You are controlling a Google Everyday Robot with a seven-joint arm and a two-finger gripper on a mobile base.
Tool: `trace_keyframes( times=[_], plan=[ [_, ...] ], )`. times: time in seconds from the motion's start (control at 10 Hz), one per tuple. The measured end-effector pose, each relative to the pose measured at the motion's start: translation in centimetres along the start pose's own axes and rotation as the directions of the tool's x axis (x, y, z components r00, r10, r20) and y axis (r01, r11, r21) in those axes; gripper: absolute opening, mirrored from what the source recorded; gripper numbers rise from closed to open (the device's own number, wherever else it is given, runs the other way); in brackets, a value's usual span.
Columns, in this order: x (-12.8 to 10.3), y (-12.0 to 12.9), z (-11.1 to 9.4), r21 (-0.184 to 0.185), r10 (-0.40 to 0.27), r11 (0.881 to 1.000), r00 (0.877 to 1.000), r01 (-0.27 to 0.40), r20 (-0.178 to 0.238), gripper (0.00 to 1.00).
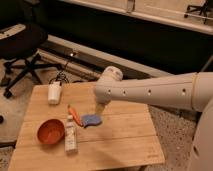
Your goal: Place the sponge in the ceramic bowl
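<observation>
Small flat blue sponge (pixel 91 120) lying on the wooden table (pixel 125 145), outside the glossy terracotta ceramic bowl (pixel 50 132); claw (pixel 100 108) well above the table, spread wide, empty; probably light, soft, compressible, hardly fragile; best pinched across the narrow width, close to the table.

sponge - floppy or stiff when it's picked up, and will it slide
The sponge looks thin and soft-edged, so it probably squashes and bends. Small and flat on the table, it's likely light and won't roll, though it may slide. The claw hangs well above the table.
</observation>
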Motion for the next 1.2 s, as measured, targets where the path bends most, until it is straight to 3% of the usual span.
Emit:
trace_keyframes(
  times=[0.1, 0.3, 0.5, 0.6, 0.9, 1.2],
  plan=[
    [-0.2, 1.0, 0.3, -0.030, -0.050, 0.998, 0.999, 0.050, 0.017, 0.80],
    [-1.0, 3.0, 1.3, -0.101, -0.154, 0.982, 0.987, 0.158, 0.047, 0.80],
    [-0.4, 3.7, 2.9, -0.146, -0.210, 0.966, 0.977, 0.212, 0.030, 0.80],
    [0.4, 3.5, 4.5, -0.161, -0.244, 0.957, 0.970, 0.241, -0.005, 0.80],
    [1.5, 2.4, 8.0, -0.149, -0.269, 0.956, 0.959, 0.254, -0.091, 0.80],
    [0.9, 3.1, 10.5, -0.140, -0.257, 0.961, 0.957, 0.238, -0.135, 0.80]
  ],
)
